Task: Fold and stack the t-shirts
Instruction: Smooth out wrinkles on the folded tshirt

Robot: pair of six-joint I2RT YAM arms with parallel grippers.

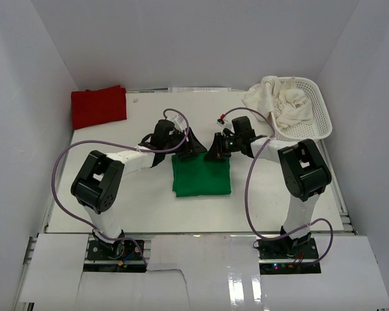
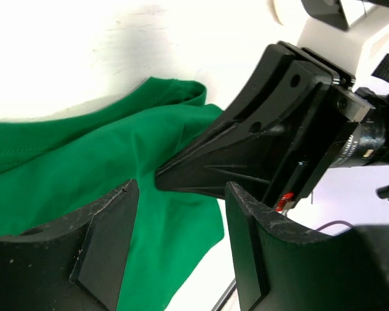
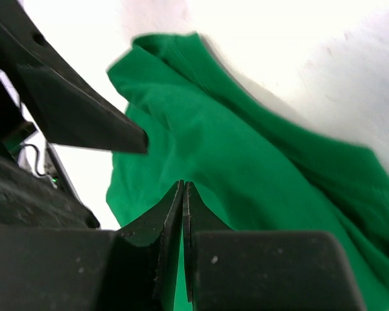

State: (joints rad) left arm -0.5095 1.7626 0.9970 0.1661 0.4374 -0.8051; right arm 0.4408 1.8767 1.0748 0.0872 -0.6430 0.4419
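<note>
Room is left on the bare table (image 1: 136, 207) near and beside the green shirt (image 1: 201, 178). Its far edge is blocked by the left gripper (image 1: 194, 149) and the right gripper (image 1: 215, 153), which are set close together.

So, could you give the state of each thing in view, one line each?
green t-shirt: folded, flat on the table.
red t-shirt: folded, at the far left corner.
cream-white t-shirts: crumpled, heaped in the basket.
left tool: open, above the green t-shirt.
right tool: shut, tips at the green cloth; a pinch cannot be confirmed.
</note>
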